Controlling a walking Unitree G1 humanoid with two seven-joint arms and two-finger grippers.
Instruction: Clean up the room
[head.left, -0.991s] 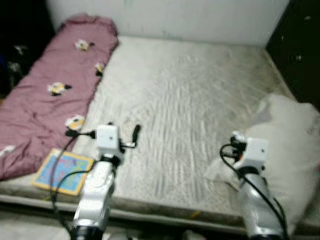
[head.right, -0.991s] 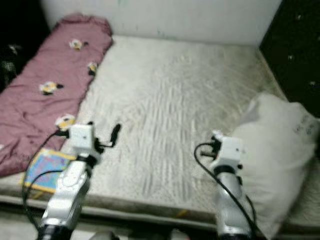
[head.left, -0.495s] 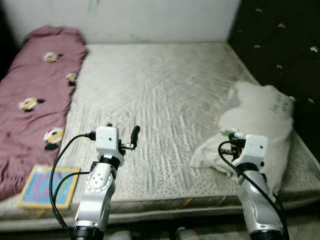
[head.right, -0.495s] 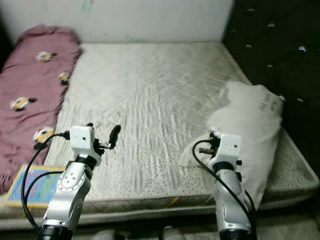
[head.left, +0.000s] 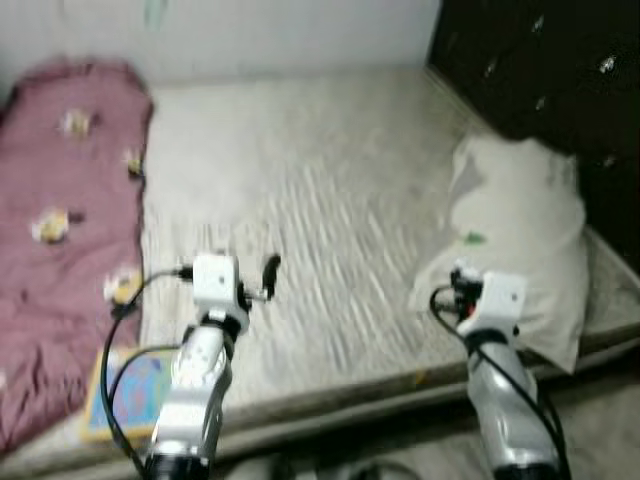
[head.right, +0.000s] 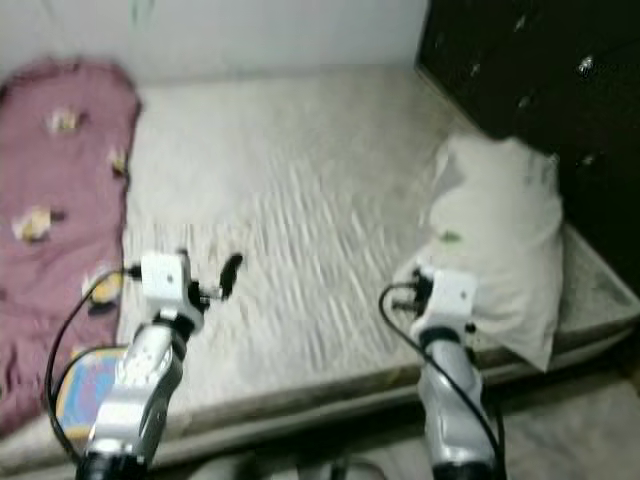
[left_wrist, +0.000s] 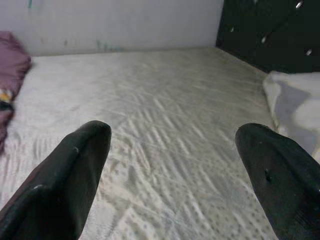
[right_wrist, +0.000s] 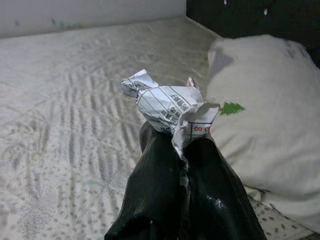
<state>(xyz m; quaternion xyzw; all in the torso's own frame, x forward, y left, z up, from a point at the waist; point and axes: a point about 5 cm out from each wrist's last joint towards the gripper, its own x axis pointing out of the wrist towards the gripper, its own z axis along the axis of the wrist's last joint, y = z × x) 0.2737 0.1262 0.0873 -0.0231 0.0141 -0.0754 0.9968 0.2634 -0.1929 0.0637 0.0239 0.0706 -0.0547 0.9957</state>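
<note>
Two silver, tube-shaped arms with glossy metal shells, each capped at the wrist by a small white boxy camera housing, the left arm and the right arm alike. Black cables looping loosely from each white housing down along the forearm, with a spot of red by the connector on the right wrist. Left hand of two long, matte black, rounded paddle-like fingers, one showing a small screw hole; right hand with the same black fingers, glossier.
</note>
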